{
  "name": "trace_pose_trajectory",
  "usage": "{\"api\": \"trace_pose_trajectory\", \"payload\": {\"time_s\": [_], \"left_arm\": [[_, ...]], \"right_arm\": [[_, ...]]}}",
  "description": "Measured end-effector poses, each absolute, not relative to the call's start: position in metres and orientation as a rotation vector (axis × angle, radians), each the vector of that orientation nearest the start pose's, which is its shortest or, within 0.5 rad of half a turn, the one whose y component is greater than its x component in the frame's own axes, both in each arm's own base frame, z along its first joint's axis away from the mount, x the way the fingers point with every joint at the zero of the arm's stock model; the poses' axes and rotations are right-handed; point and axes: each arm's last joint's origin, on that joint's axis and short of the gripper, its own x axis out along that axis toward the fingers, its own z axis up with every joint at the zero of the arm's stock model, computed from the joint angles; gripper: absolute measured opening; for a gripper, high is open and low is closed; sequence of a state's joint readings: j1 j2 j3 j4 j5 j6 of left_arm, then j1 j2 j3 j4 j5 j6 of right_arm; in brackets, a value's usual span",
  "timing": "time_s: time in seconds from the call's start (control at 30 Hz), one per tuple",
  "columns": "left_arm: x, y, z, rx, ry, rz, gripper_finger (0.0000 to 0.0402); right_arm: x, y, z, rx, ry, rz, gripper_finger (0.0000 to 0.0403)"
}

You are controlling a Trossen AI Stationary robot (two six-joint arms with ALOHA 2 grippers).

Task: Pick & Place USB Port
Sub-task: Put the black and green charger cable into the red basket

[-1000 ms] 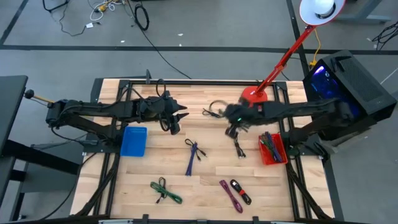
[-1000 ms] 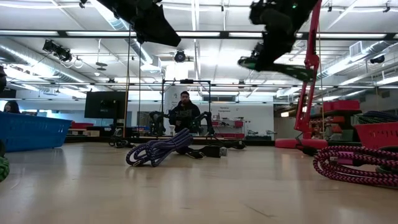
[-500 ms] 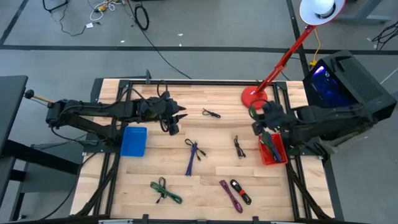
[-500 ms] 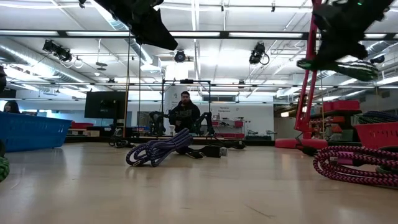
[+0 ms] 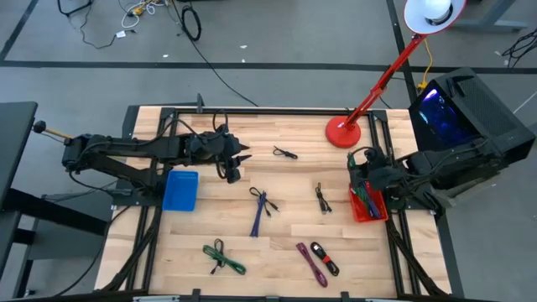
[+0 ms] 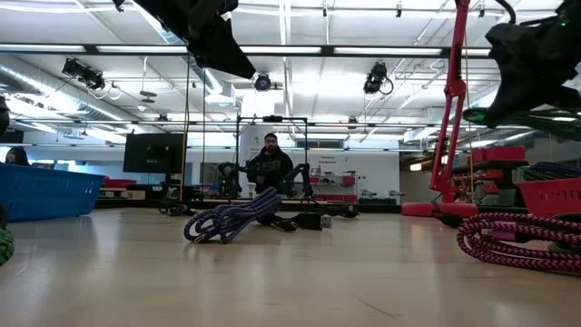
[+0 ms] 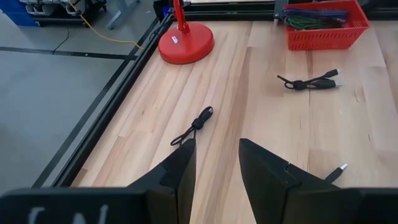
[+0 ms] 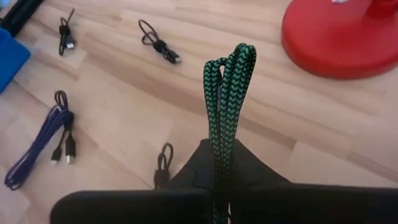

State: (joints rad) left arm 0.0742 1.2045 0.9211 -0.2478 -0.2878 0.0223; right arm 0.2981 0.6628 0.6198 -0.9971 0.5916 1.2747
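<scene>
Right end effector (image 5: 367,174) closed on green braided cable (image 8: 225,106), folded loop clamped between jaws. Over last second cable was carried from worktop middle, near red lamp base (image 5: 343,132), to right edge; now held above red bin (image 5: 369,209). Release into bin judged as next step.

Left end effector (image 5: 236,163) partly open, empty, unmoved over back-left area beside blue bin (image 5: 180,190). Several cables are left on worktop (image 5: 285,231).

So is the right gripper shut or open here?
Shut: the right gripper pinches a looped green braided cable above the red plastic basket.
</scene>
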Motion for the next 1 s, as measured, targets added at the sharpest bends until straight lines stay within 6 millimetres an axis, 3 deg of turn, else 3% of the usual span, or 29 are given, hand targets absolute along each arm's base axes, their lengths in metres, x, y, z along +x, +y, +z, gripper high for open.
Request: {"api": "trace_pose_trajectory", "payload": {"time_s": [0.6, 1.0], "left_arm": [[0.258, 0.028, 0.289, 0.076, 0.550, 0.349, 0.0126], [0.257, 0.028, 0.289, 0.070, 0.554, 0.350, 0.0126]], "right_arm": [[0.088, 0.031, 0.228, 0.739, 0.620, -0.797, 0.0010], [0.089, 0.042, 0.226, 0.727, 0.618, -0.752, 0.0010]]}}
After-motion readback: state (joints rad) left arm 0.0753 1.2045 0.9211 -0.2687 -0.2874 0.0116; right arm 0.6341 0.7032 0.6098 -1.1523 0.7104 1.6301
